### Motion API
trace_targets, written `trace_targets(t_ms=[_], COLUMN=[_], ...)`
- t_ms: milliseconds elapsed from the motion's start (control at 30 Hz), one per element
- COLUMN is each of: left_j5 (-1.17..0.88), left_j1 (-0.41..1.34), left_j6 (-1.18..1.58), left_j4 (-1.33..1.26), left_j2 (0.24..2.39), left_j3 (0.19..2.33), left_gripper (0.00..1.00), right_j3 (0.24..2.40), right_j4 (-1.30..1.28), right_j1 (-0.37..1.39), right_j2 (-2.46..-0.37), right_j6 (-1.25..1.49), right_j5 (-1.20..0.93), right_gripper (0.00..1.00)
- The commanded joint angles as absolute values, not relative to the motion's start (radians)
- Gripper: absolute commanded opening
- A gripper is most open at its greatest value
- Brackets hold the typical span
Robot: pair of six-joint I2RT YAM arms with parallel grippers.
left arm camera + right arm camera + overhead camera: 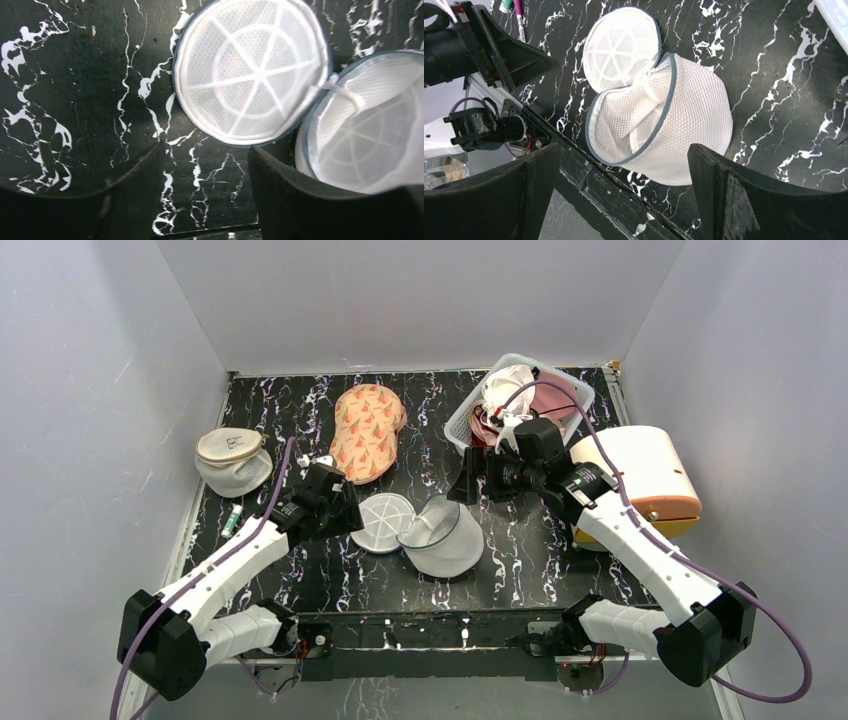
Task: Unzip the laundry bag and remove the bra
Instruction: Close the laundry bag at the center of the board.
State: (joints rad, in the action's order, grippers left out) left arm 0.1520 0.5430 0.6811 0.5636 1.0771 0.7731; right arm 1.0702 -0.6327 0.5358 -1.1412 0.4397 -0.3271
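One table (540, 570), black with white veining, walled on three sides. Bare top lies right of the laundry bag and along the near edge.
One cream case (640, 475) with an orange base at the right edge, partly behind the right arm.
One white slatted basket (462, 420) at the back right. It holds a garment (508, 388), whitish and rounded, and a pink garment (560, 400).
One laundry bag (445, 540), mid-table near the front edge, unzipped, with its mouth tipped toward the arms. Only mesh shows inside. Its round lid (384, 523) is flipped flat to the left, hinged at the rim.
One peach printed bra (367, 430) behind the lid.
One second mesh pouch (232, 460) at the left edge. Its cream top bears a dark mark too small to read.
Right gripper (624, 147): fingers spread wide above the bag, nothing between them.
Left gripper (205, 147): fingers apart beside the lid, gripping nothing.
One marker (232, 519) at the left edge, any lettering illegible.
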Motion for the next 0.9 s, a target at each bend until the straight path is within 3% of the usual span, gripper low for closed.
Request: trace_targets(t_ms=[0, 200, 433, 833, 867], left_j5=[0.190, 0.059, -0.030, 0.016, 0.036], left_j1=[0.513, 0.446, 0.375, 0.374, 0.375], left_j6=[0.587, 0.501, 0.468, 0.460, 0.465], left_j4=[0.460, 0.372, 0.256, 0.243, 0.255], left_j2=[1.101, 1.258, 1.409, 1.552, 1.550], left_j3=[0.741, 0.750, 0.737, 0.716, 0.714], left_gripper=[0.55, 0.35, 0.30, 0.29, 0.25], right_j3=[1.052, 1.040, 1.038, 1.007, 1.009], right_j4=[-0.627, -0.635, -0.634, -0.609, -0.609], right_j1=[0.535, 0.535, 0.535, 0.535, 0.535], right_j2=[-1.083, -1.075, -1.064, -1.069, -1.069], right_j6=[0.433, 0.433, 0.434, 0.440, 0.441], right_j5=[-0.301, -0.292, -0.292, -0.305, -0.306], right_gripper=[0.98, 0.98, 0.98, 0.98, 0.98])
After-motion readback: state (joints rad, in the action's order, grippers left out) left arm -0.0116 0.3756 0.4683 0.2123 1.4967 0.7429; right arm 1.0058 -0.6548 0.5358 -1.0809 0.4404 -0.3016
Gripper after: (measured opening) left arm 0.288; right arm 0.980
